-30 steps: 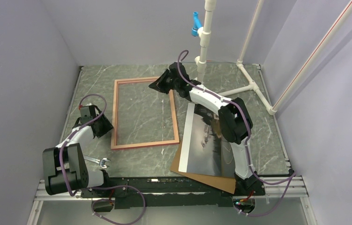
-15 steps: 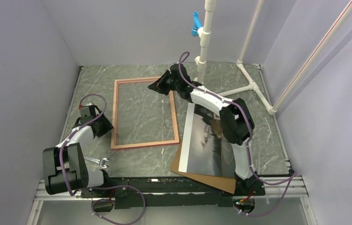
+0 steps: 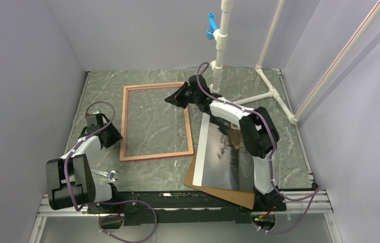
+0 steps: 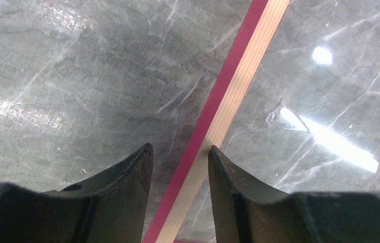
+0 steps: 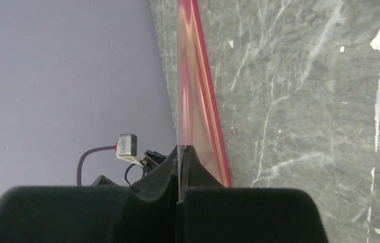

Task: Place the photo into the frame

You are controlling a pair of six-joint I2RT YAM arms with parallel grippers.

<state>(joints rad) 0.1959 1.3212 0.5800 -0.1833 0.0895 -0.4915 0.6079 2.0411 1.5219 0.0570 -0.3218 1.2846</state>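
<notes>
The salmon-edged frame [image 3: 156, 155] lies flat on the marble table, left of centre. My left gripper [image 3: 113, 135] is open, its fingers astride the frame's left rail [image 4: 218, 121], one on each side. My right gripper [image 3: 173, 97] is at the frame's far right corner. In the right wrist view its jaws [image 5: 179, 150] are shut on a thin clear edge that tints pink beside the frame rail [image 5: 213, 126]. The photo [image 3: 223, 149], a dark landscape print, lies face up right of the frame, under my right arm.
A plain brown backing board [image 3: 228, 195] lies under the photo, its corner sticking out toward the near edge. A white pipe stand [image 3: 219, 55] with a blue fitting rises at the back, its pipes [image 3: 273, 96] running along the right. Grey walls enclose the table.
My right gripper has shifted a little to the right and toward the near edge at the frame's far right corner. The left arm, frame and photo have not moved.
</notes>
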